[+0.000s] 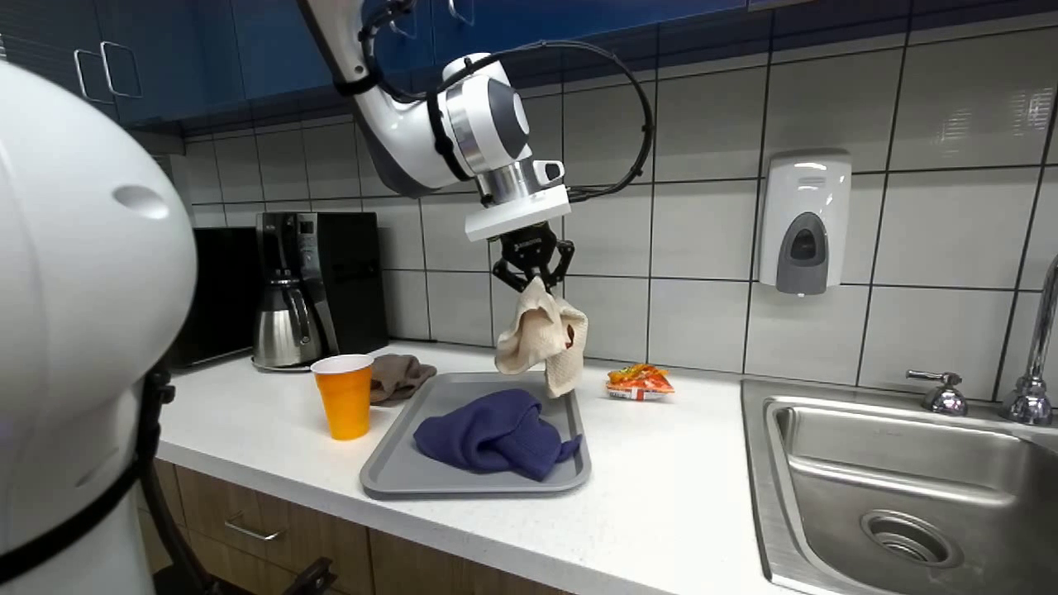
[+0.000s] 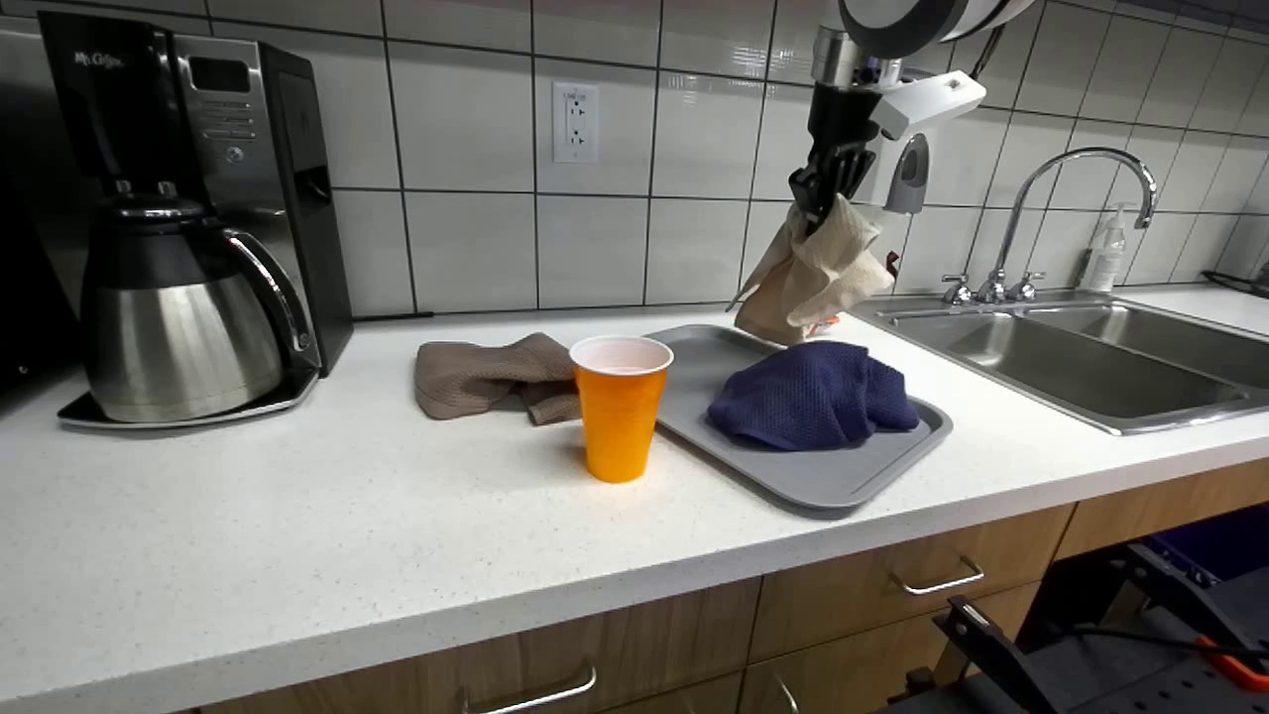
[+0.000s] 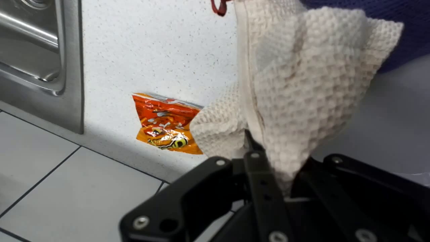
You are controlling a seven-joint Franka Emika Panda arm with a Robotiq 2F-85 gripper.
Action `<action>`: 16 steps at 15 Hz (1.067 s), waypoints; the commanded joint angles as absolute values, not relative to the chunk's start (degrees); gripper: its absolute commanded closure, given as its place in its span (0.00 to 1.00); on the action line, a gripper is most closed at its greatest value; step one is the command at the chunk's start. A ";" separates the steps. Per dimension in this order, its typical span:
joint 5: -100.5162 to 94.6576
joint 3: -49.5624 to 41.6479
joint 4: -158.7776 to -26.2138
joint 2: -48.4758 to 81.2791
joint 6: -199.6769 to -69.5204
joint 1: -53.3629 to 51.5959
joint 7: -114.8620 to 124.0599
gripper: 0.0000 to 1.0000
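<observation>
My gripper [image 1: 541,279] is shut on a beige waffle-weave cloth [image 1: 536,330], which hangs down from the fingers in loose folds. In the wrist view the cloth [image 3: 309,74] covers most of the fingertips, and a small red loop [image 3: 220,8] shows at its edge. Below and slightly in front lies a grey tray [image 2: 823,483] bearing a crumpled dark blue cloth [image 2: 808,397]. The beige cloth [image 2: 808,273] hangs over the tray's back part; whether it touches anything below is unclear. An orange cup [image 2: 620,416] stands upright beside the tray, with a brown cloth [image 2: 486,377] behind it.
An orange-red snack packet [image 3: 168,124] lies right of the tray near the tiled wall. Farther right is a steel sink [image 1: 756,471] with a faucet [image 2: 1011,213]. A soap dispenser [image 1: 803,223] hangs on the wall. A coffee maker [image 2: 188,297] stands at the left.
</observation>
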State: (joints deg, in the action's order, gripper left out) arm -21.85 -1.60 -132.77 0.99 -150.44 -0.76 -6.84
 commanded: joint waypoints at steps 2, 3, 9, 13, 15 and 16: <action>-20.49 0.16 -136.00 -2.11 -151.11 -1.56 -10.02 0.98; -20.09 0.48 -136.39 -2.27 -151.10 -1.81 -10.53 0.98; -18.20 1.76 -136.95 -1.58 -149.69 -2.96 -12.96 0.98; -16.74 1.80 -135.71 1.55 -147.39 -2.96 -14.84 0.98; -17.51 1.69 -135.00 3.42 -146.28 -2.87 -14.21 0.98; -18.26 1.64 -134.98 4.06 -146.33 -2.89 -13.60 0.98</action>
State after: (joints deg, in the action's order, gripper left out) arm -17.97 1.33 -136.41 2.19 -148.51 -3.22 -12.81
